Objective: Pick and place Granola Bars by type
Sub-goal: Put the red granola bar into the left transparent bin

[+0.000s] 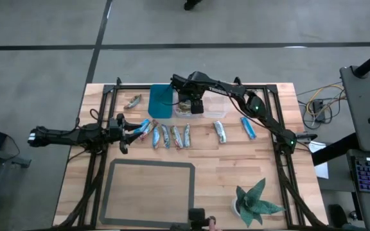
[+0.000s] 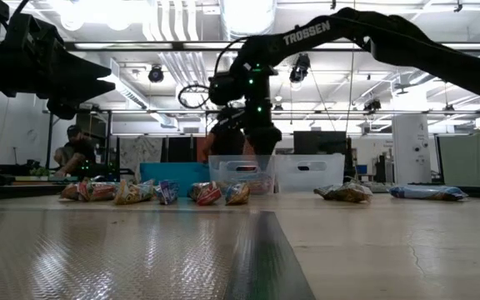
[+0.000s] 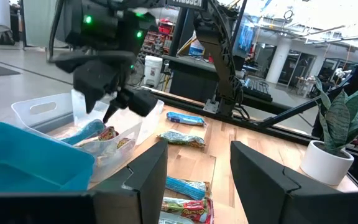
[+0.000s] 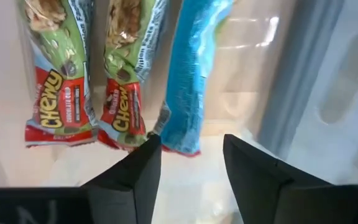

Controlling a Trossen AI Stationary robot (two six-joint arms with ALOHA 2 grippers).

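Note:
Several wrapped granola bars [image 1: 166, 136] lie in a row at mid-table, with a greenish one [image 1: 220, 131] and a blue one [image 1: 248, 127] further right and one [image 1: 132, 101] left of the teal bin [image 1: 161, 101]. My right gripper [image 4: 191, 162] is open, pointing down over a clear bin [image 1: 201, 110], where two red-green bars [image 4: 55, 68] and a blue bar [image 4: 188, 74] lie on the floor. My left gripper [image 3: 197, 180] is open, raised at the row's left end [image 1: 133, 129], with a blue bar [image 3: 188, 186] ahead between its fingers.
A grey-bordered mat [image 1: 149, 192] covers the near left of the table. A potted plant [image 1: 255, 202] stands at the near right corner. The three bins sit side by side at the far edge. People [image 2: 73, 150] are in the room beyond the table.

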